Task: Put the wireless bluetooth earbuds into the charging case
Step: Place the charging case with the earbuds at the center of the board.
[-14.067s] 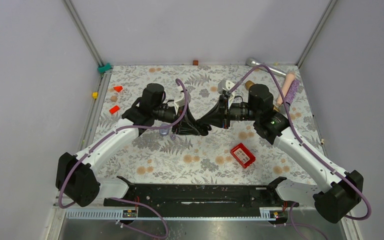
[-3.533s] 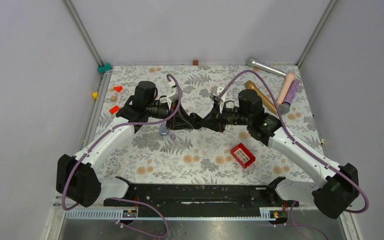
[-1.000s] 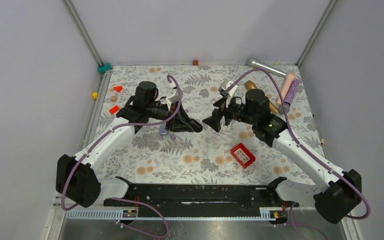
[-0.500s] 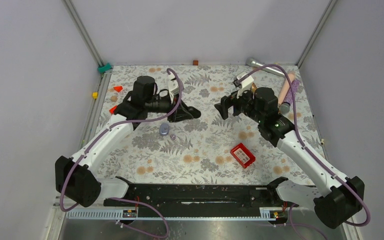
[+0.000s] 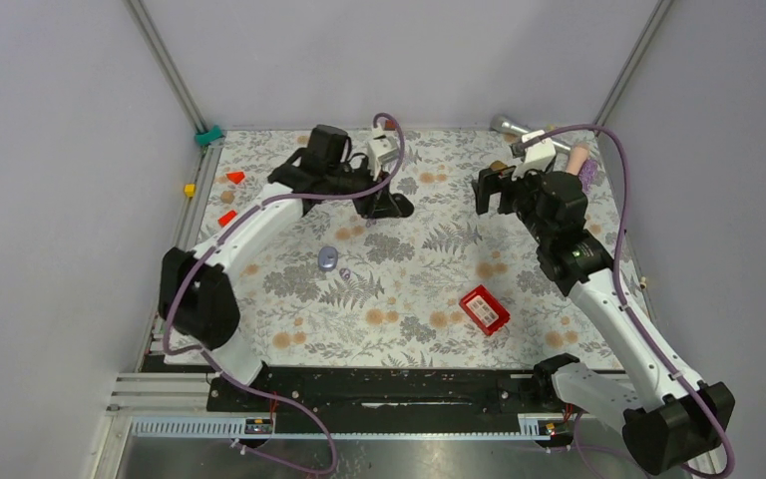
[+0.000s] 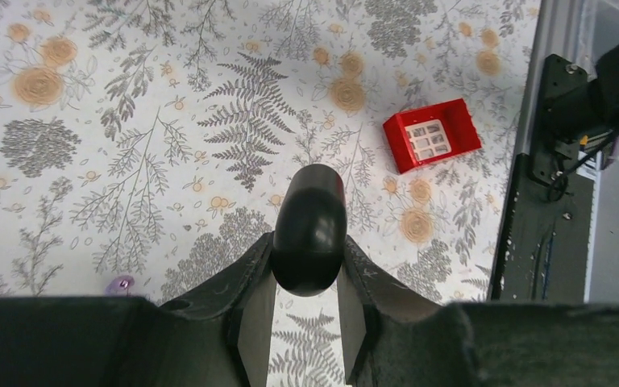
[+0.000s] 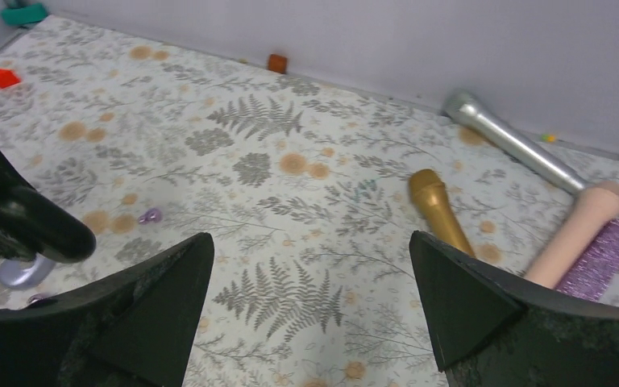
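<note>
My left gripper (image 5: 387, 205) is shut on a glossy black oval charging case (image 6: 309, 228), held above the table near the back middle; the case's end sticks out past the fingertips (image 6: 263, 250). My right gripper (image 5: 489, 190) hovers open and empty at the back right, its fingers (image 7: 169, 282) wide apart. A pale purple case (image 5: 328, 258) lies on the table left of centre. One tiny purple earbud (image 5: 342, 232) rests just behind it, also seen in the right wrist view (image 7: 150, 215). Another purple earbud (image 5: 345, 272) sits by that case's near side.
A red open box lies right of centre, also in the left wrist view (image 6: 431, 135). A gold microphone (image 7: 439, 211), a silver microphone (image 7: 512, 141) and a pink roller (image 7: 580, 234) lie at the back right. Small red pieces (image 5: 228, 218) sit near the left edge.
The left arm has moved straight back, carrying the black case. The right gripper, now open, has drawn back toward the rear right. The purple case now lies uncovered.
</note>
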`<state>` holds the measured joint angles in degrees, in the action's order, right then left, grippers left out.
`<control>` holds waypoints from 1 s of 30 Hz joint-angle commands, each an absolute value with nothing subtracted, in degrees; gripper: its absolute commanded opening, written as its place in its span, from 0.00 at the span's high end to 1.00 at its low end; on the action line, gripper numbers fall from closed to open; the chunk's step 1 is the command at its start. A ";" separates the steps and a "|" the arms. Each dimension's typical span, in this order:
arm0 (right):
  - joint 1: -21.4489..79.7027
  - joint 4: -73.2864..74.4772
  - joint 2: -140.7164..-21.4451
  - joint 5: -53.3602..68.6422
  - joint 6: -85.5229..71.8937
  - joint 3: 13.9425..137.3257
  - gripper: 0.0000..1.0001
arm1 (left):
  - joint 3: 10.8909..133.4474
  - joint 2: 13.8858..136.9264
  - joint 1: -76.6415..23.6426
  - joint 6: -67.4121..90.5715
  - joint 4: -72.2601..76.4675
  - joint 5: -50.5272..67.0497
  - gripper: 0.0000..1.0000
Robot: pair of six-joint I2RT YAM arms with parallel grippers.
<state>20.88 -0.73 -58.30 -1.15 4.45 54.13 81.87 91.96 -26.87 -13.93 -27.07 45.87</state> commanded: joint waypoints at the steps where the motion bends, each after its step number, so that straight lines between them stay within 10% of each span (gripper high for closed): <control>1: 18.35 -1.55 -56.58 -6.86 5.58 56.47 0.01 | 87.35 99.90 -29.75 -9.60 -23.70 41.45 1.00; 30: 15.06 -2.26 -56.55 2.39 2.14 54.61 0.00 | 114.45 138.88 -38.84 18.00 -25.14 37.94 0.99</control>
<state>15.57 -0.32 -57.25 0.19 3.29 54.13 110.08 138.19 -38.35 15.40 -25.21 40.01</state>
